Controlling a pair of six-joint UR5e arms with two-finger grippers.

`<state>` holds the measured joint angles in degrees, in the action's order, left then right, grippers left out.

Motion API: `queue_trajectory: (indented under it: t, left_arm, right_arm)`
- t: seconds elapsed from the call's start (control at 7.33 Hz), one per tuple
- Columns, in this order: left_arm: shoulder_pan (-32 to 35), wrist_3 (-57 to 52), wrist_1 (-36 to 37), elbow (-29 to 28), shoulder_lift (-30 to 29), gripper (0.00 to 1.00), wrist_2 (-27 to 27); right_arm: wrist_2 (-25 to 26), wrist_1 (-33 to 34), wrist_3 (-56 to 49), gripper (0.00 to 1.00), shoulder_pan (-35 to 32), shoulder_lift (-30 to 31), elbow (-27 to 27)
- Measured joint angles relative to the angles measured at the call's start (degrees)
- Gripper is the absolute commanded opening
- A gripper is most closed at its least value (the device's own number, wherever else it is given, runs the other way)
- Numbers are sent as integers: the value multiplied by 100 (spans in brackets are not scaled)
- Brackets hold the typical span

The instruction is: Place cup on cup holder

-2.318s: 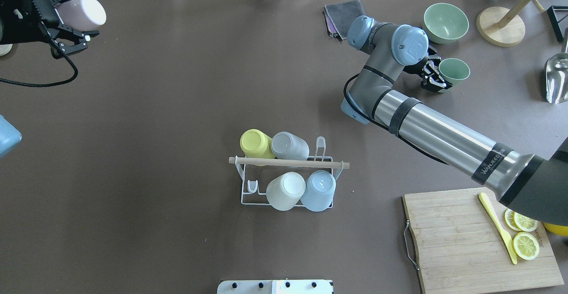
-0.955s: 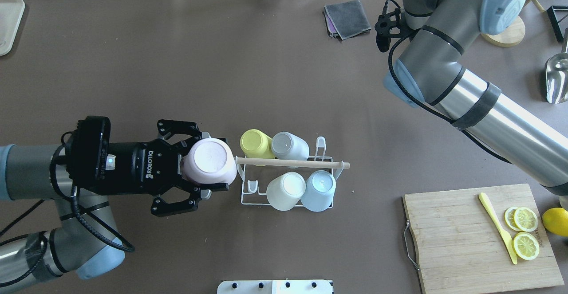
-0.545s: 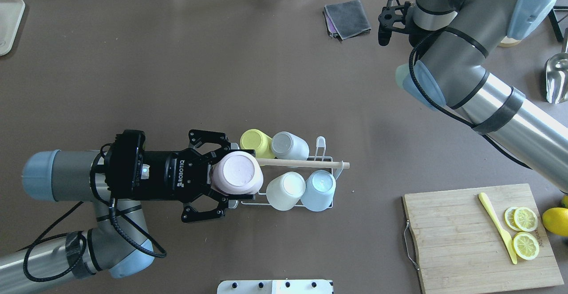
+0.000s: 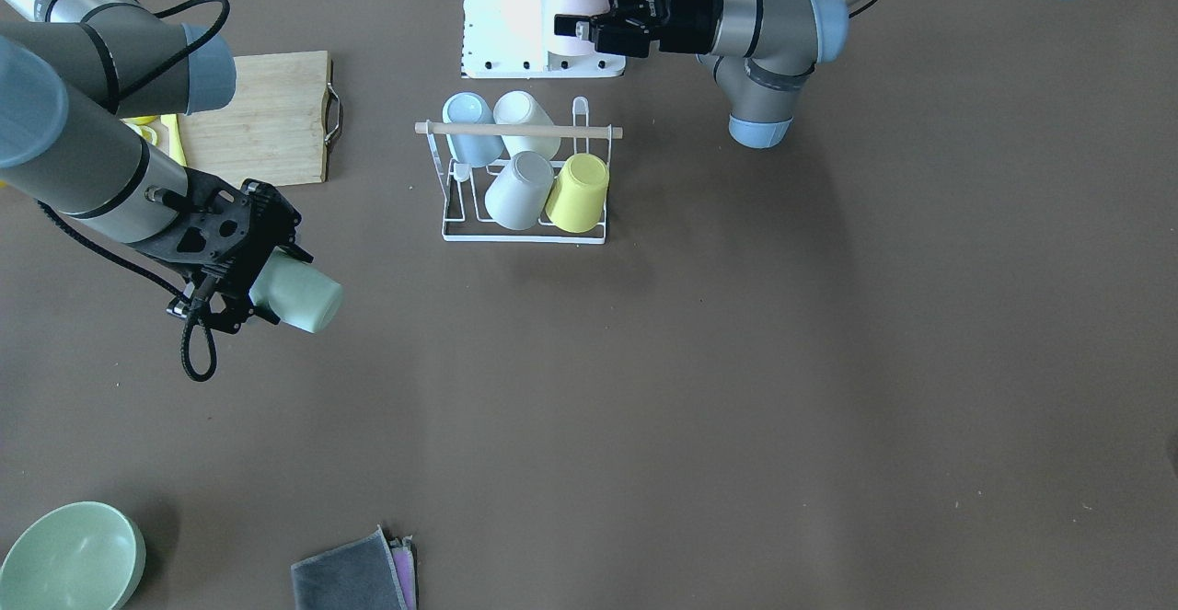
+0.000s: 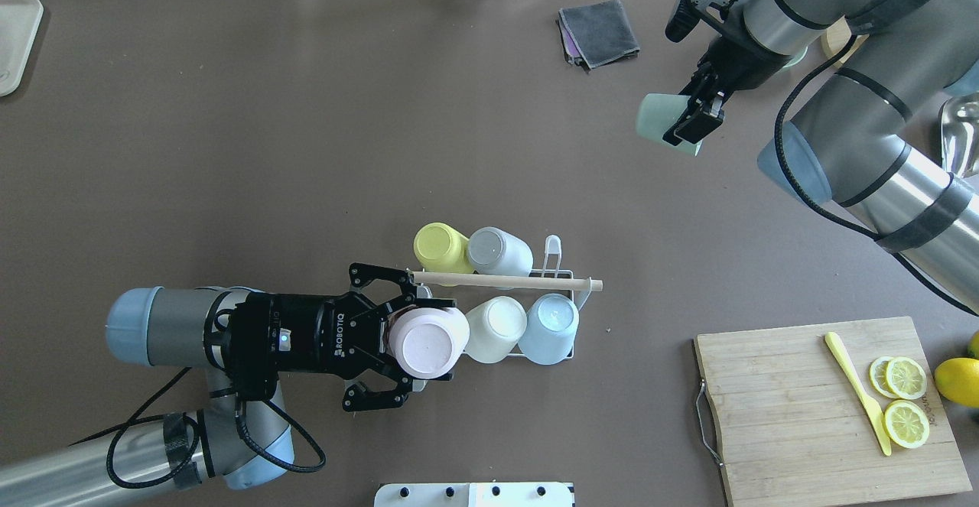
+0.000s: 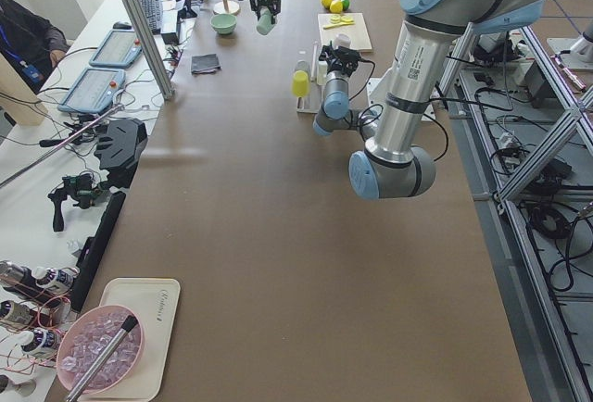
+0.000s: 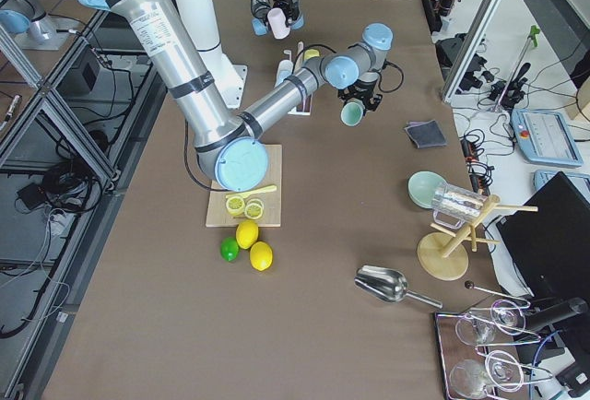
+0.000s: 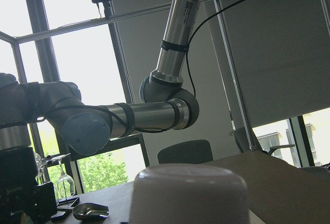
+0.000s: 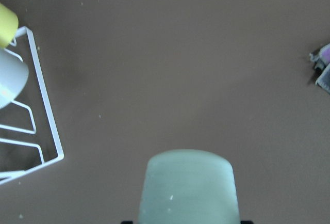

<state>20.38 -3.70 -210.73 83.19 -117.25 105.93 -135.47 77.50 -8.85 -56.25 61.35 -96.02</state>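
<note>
Holding inverted pink cup clamped in left gripper, cup holder end just beneath; likely calling next for straight lowering onto a free prong (right gripper clasping green cup, well apart).

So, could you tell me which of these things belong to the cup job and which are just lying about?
In the job: pink cup in the left gripper, green cup in the right gripper, cup holder, cups already on it.
Lying about: cutting board, lemon slices, grey cloth, green bowl.
</note>
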Motion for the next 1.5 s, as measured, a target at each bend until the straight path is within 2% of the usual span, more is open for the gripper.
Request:
queue_trajectory:
  t: [0.41,0.68,0.95,1.23,1.5]
  left_arm:
    - [-73,-131,-305,-398,-89,61,5]
    - [-84,-112,-318,-541,-119,61,5]
    - [-82,-38,-277,-602,-115,61,7]
    - [-79,59,-149,-615,-112,61,11]
    - [-58,97,-69,-658,-108,61,-2]
  right_arm:
    - [-61,-2350,1882,40,2,252,41]
    - [158,-3668,2669,40,20,372,182]
    - [740,-5158,3603,40,217,418,476]
    - [1530,-6548,4289,38,657,531,692]
    - [2336,-7482,4523,35,1169,691,680]
